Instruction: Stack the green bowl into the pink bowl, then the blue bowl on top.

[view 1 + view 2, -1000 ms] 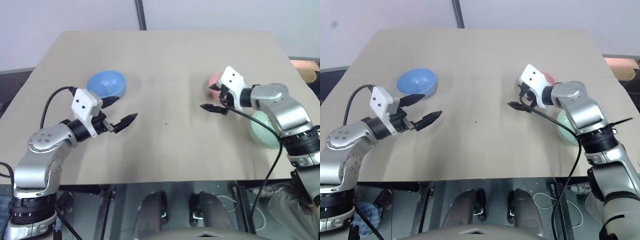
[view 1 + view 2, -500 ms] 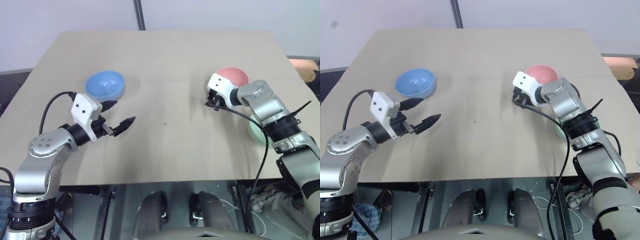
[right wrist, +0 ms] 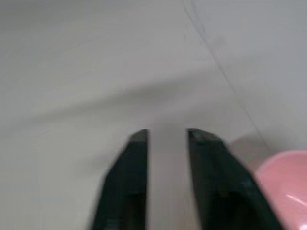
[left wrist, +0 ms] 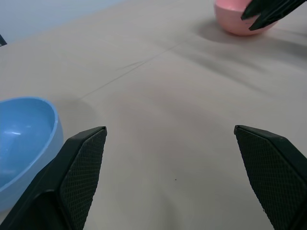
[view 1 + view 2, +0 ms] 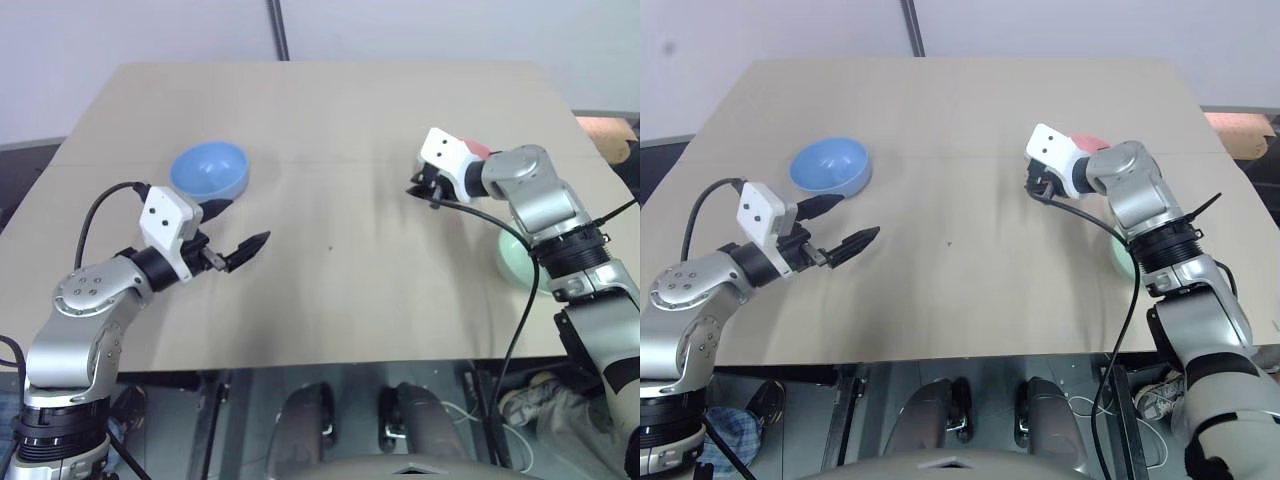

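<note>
The blue bowl stands upright at the table's left, seen close in the left wrist view. My left gripper hovers just in front of it, open wide and empty. The pink bowl sits at the right, mostly hidden behind my right wrist; it is also in the left wrist view and the right wrist view. My right gripper hangs beside the pink bowl's left side, fingers a narrow gap apart, with bare table between them. The green bowl lies near the right front edge, partly covered by my right arm.
The tan table stretches bare across its middle and far side. A black cable trails from my right wrist down past the front edge. A dark vertical pole stands behind the table.
My right gripper's fingers went from wide apart to a narrow gap, and the hand edged farther along the pink bowl's left side. The left arm has stayed put.
</note>
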